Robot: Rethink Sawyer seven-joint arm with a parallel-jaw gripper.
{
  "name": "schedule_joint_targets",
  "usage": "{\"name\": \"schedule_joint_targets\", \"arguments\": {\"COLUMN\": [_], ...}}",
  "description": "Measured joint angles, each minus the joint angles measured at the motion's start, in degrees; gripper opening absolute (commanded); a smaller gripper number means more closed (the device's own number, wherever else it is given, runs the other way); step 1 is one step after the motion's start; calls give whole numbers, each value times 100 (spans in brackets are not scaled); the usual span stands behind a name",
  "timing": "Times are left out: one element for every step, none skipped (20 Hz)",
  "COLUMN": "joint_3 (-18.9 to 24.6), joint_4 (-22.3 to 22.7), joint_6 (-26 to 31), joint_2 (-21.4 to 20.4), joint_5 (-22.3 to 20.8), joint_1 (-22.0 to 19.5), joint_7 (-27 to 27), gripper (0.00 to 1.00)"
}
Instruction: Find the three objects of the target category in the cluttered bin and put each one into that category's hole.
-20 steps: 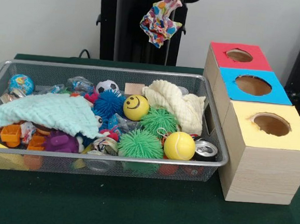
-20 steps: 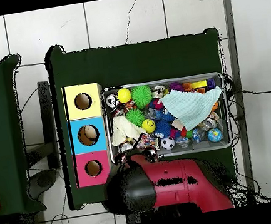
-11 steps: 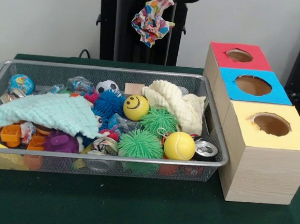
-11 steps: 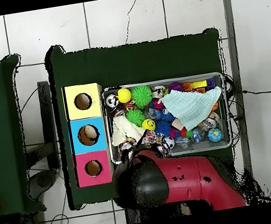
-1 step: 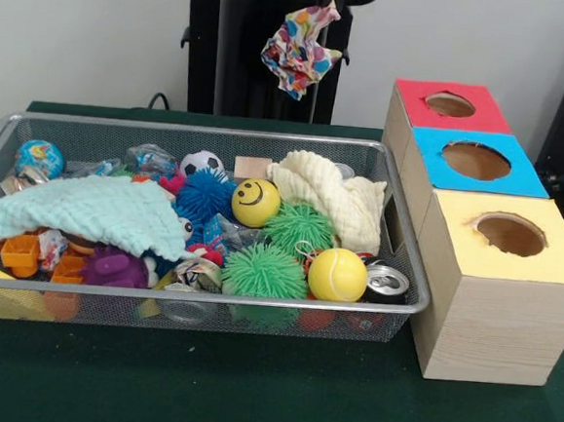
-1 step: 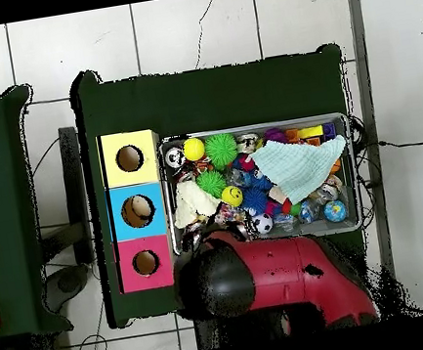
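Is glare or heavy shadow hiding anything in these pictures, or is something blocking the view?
Front view: soft, even light and no harsh glare, with only a faint shadow under the wire bin. The dark claw holding the patterned cloth is hard to pick out against the black stand behind it. Overhead view: the red arm covers the bin's edge nearest the picture's bottom.

Your bin (image 5: 398, 230) is sitting left of three boxes (image 5: 476, 163).
A cloth (image 5: 300, 46) is hanging above the bin.
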Motion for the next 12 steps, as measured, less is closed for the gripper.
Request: {"name": "schedule_joint_targets", "arguments": {"joint_3": [20, 32, 37, 53, 62, 72, 81, 97, 107, 124, 134, 167], "joint_4": [-52, -115, -159, -318, -373, -437, -501, -626, -717, -882, -953, -1168], "joint_6": [1, 8, 14, 51, 67, 88, 109, 161, 199, 272, 304, 394], "joint_2": [53, 110, 149, 277, 317, 365, 413, 504, 567, 682, 733, 878], "joint_5": [-1, -5, -5, -11, -12, -14, -15, -21, -20, -20, -25, -42], "joint_1": [6, 18, 29, 70, 85, 100, 115, 150, 176, 229, 252, 312], "joint_7": [0, 0, 0, 0, 0, 0, 0, 0, 0, 0, 0, 0], "gripper": [0, 0, 0, 0, 0, 0, 0, 0, 0, 0, 0, 0]}}
